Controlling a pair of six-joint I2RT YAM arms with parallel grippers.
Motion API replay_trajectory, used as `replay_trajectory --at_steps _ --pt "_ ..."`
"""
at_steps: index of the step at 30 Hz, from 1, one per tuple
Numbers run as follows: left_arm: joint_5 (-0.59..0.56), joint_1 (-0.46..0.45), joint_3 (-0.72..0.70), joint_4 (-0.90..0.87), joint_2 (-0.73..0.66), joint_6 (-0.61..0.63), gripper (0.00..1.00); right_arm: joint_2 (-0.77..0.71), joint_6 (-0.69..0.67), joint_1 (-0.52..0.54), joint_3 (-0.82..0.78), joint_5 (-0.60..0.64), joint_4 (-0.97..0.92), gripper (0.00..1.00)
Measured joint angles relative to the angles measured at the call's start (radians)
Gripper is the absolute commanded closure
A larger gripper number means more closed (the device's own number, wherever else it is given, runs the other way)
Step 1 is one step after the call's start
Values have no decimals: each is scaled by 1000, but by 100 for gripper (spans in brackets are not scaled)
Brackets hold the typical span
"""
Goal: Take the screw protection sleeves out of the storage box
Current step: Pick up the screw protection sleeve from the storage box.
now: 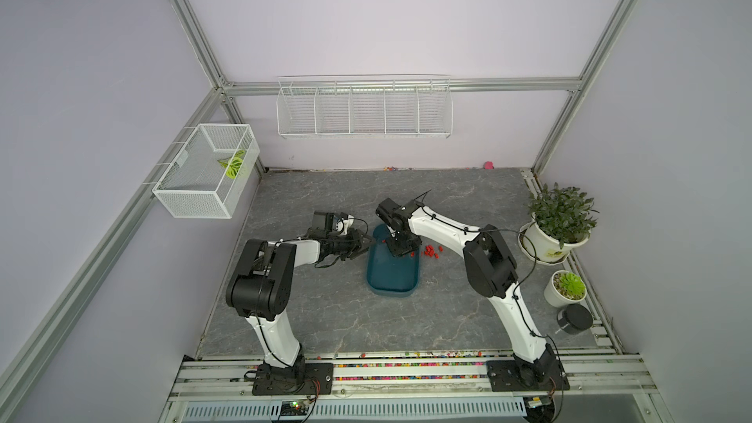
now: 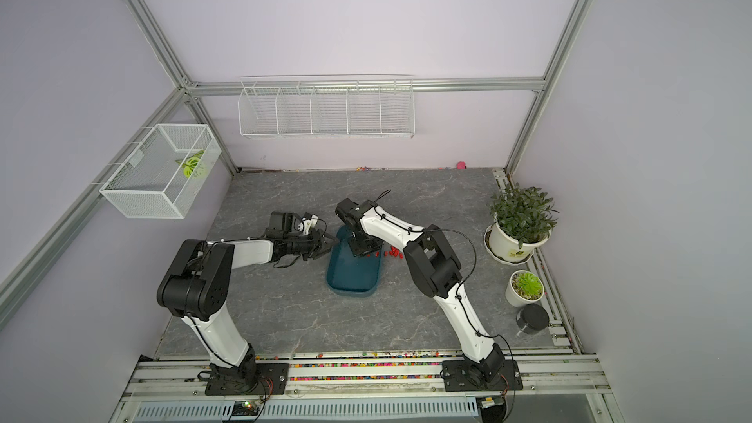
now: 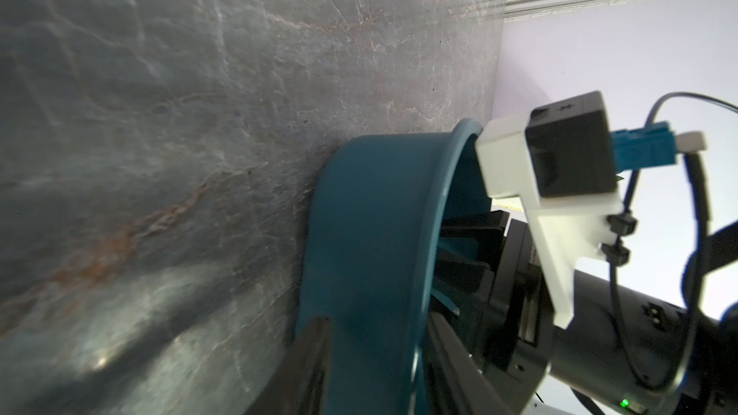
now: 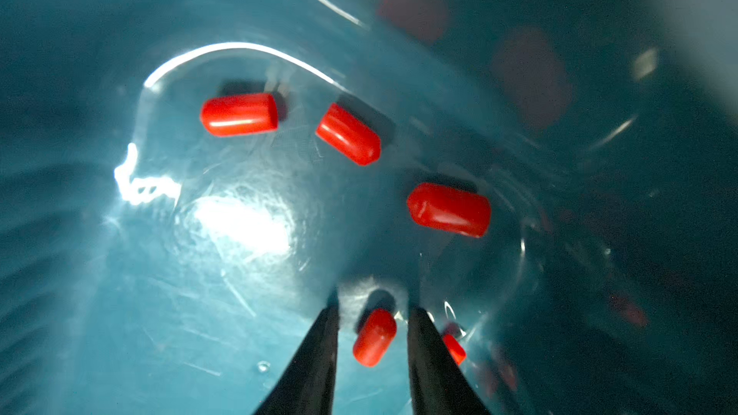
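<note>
The left fingers (image 3: 307, 361) are clamped on the wall of the storage box (image 1: 392, 278), a dark teal rectangular plastic tub with rounded corners on the grey marbled surface (image 1: 325, 319). Inside it, the right fingers (image 4: 315, 365) stand apart astride one tiny bright red cylindrical plastic screw protection sleeve (image 4: 374, 337), with more lying nearby. Other sleeves (image 1: 431, 252) lie on the surface just right of the box.

Lilac walls (image 1: 386, 14), grey marbled tabletop (image 1: 325, 319), white wire baskets (image 1: 364, 111), potted plants (image 1: 561, 213).
</note>
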Motion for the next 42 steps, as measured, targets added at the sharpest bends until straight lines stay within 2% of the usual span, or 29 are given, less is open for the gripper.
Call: replay_trajectory --at_steps 10,26,35,42 --pt "2 0 0 0 0 0 56 0 8 0 0 -7 0 77" --pt "2 0 0 0 0 0 56 -4 7 0 -10 -19 16 79" --pt "2 0 0 0 0 0 56 -99 8 -20 -112 -66 64 81" --pt "2 0 0 0 0 0 56 -134 8 -33 -120 -75 92 82"
